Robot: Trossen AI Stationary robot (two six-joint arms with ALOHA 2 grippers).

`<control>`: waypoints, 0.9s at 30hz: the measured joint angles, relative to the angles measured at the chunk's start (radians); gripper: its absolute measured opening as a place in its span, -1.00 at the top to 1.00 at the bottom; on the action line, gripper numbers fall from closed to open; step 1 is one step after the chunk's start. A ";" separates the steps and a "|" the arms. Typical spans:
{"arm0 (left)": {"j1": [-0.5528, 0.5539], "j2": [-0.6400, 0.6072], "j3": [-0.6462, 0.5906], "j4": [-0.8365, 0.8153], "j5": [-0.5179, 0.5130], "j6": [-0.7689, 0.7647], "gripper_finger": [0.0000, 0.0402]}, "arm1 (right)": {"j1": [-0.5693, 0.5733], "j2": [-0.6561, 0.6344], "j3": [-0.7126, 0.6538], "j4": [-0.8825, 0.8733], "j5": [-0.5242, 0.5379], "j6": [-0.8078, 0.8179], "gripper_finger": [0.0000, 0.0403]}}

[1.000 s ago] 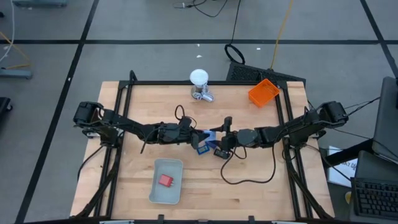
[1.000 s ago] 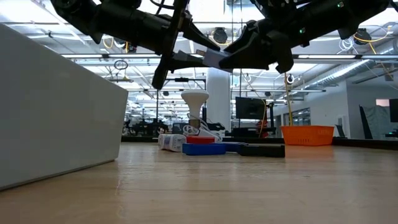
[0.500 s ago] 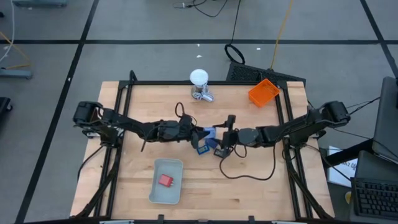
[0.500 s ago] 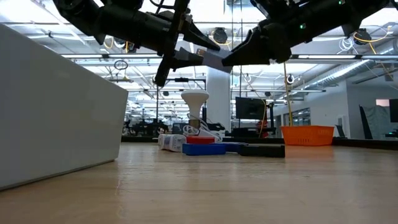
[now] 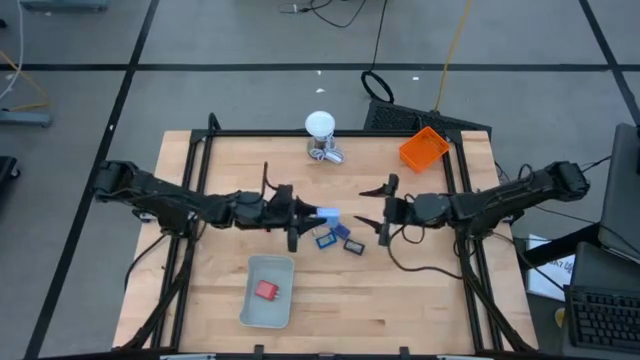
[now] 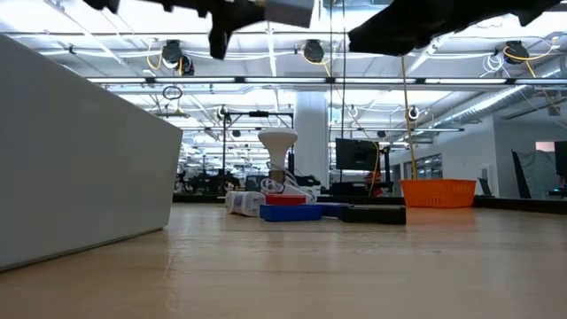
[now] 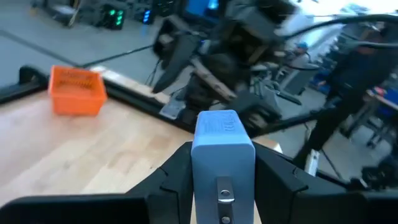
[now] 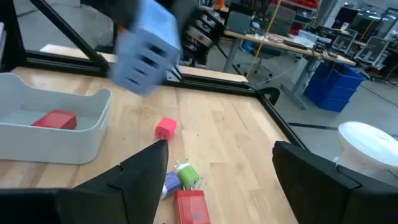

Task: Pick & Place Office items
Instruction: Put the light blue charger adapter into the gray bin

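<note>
Left end effector point(image 5: 303, 214) clamped on the light-blue piece point(image 5: 327, 214), carried clear above the desk point(image 5: 400, 300), its long axis running out along the fingers. Grey tray point(image 5: 252, 303) sits near, to the front of this grip, one red block point(image 5: 265, 290) already inside; left arm clearly the nearer. Loose items point(image 5: 335, 238) lie just beside and below the piece. Right end effector point(image 5: 376, 211) spread wide, empty, apart. Orange bin point(image 5: 423, 147) far corner; nothing blocks the way.

We observe the left end effector point(image 5: 312, 213) clamped on a light-blue block point(image 5: 327, 214) above the wooden desk point(image 5: 400, 300). The right end effector point(image 5: 377, 211) stands open, apart from it.
</note>
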 joint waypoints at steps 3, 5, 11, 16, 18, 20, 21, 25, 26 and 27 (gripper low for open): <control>-0.056 -0.042 -0.001 -0.037 -0.003 0.051 0.38 | 0.000 -0.046 -0.034 0.009 0.003 0.001 -0.35; -0.092 -0.059 -0.001 -0.036 -0.003 0.085 0.38 | 0.000 -0.073 -0.050 0.012 0.003 0.009 -0.34; -0.207 -0.076 -0.001 -0.066 -0.008 0.108 0.38 | 0.000 -0.140 -0.088 0.017 0.003 0.015 -0.34; -0.301 -0.074 -0.001 -0.154 -0.016 0.029 0.38 | 0.000 -0.169 -0.101 0.017 0.003 0.022 -0.34; -0.338 -0.075 -0.001 -0.187 -0.033 -0.005 0.38 | 0.000 -0.171 -0.103 0.017 0.003 0.023 -0.34; -0.371 -0.074 -0.001 -0.216 -0.052 -0.037 0.38 | 0.000 -0.171 -0.103 0.016 0.003 0.023 -0.34; -0.386 -0.074 -0.001 -0.225 -0.061 -0.051 0.38 | 0.000 -0.171 -0.103 0.016 0.003 0.023 -0.34; -0.437 -0.075 -0.001 -0.298 -0.080 -0.130 0.38 | 0.000 -0.171 -0.103 0.016 0.003 0.023 -0.34; -0.448 -0.075 -0.001 -0.330 -0.085 -0.153 0.38 | 0.000 -0.171 -0.103 0.016 0.003 0.023 -0.34; -0.458 -0.075 -0.001 -0.368 -0.091 -0.180 0.38 | 0.000 -0.171 -0.103 0.016 0.003 0.023 -0.34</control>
